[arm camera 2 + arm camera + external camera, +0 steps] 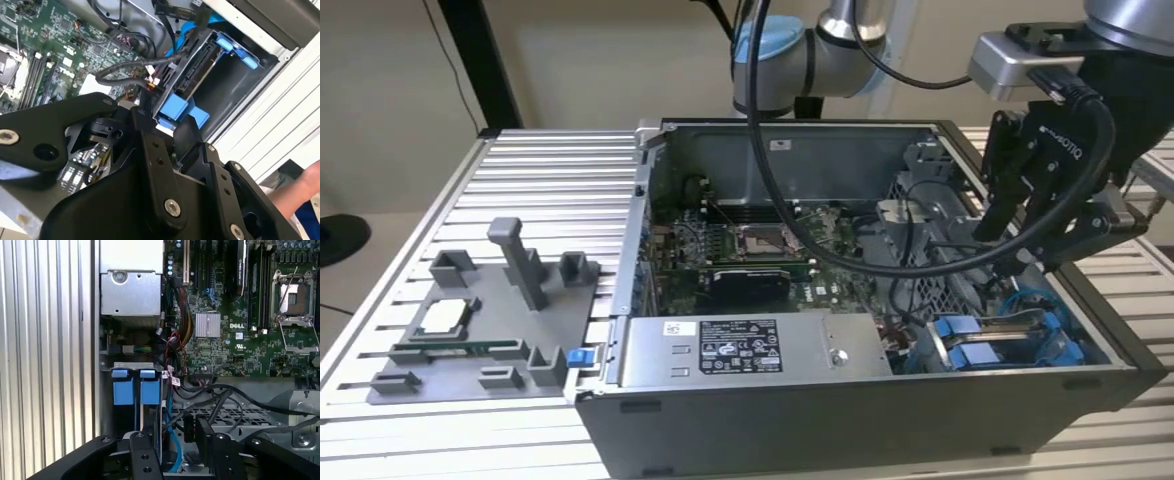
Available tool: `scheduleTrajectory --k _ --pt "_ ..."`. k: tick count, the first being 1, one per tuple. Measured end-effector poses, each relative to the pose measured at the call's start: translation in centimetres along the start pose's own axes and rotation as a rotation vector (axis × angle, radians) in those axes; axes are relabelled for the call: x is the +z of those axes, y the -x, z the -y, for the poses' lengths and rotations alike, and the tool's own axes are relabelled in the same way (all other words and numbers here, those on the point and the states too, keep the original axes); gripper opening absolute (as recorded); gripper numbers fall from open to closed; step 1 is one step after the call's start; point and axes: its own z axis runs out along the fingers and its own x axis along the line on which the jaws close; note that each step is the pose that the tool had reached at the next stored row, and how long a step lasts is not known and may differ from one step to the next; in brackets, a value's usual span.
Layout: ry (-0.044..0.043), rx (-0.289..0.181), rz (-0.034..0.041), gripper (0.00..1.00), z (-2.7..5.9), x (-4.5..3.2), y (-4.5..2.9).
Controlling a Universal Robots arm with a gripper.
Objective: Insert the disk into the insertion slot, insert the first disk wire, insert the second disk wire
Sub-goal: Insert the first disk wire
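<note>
The PC case [854,420] lies open on the ribbed metal worktop [534,180]. The black pincer [1027,245] hangs above the case, at the exterior view's right. Its fingers are spread apart and nothing sits between them, as both wrist views show [172,432] [165,122].

The disk [175,107], in its bright blue frame, sits inside the insertion slot [132,365], just beyond the fingertips. Its blue tabs [150,392] stick out at the slot's mouth. Black wires [125,67] run over the green board [761,250] to a plug right beside the disk's end. Whether that plug is pushed in cannot be told.

A grey metal box [740,350] with a white sticker sits in the case next to the slot. A grey tray [494,300] with upright posts lies on the worktop at the exterior view's left. A person's hand [305,185] shows past the case.
</note>
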Motion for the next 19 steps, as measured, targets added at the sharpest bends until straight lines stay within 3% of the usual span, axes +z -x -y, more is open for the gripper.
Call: scheduleTrajectory --k 2,3,19 --pt "0.0004 0.000 0.0182 1.00 0.05 0.10 0.10" --pt "0.0004 0.000 0.0207 1.00 0.07 0.13 0.10" --pt "-0.0005 0.017 0.0213 1.00 0.61 0.52 0.09"
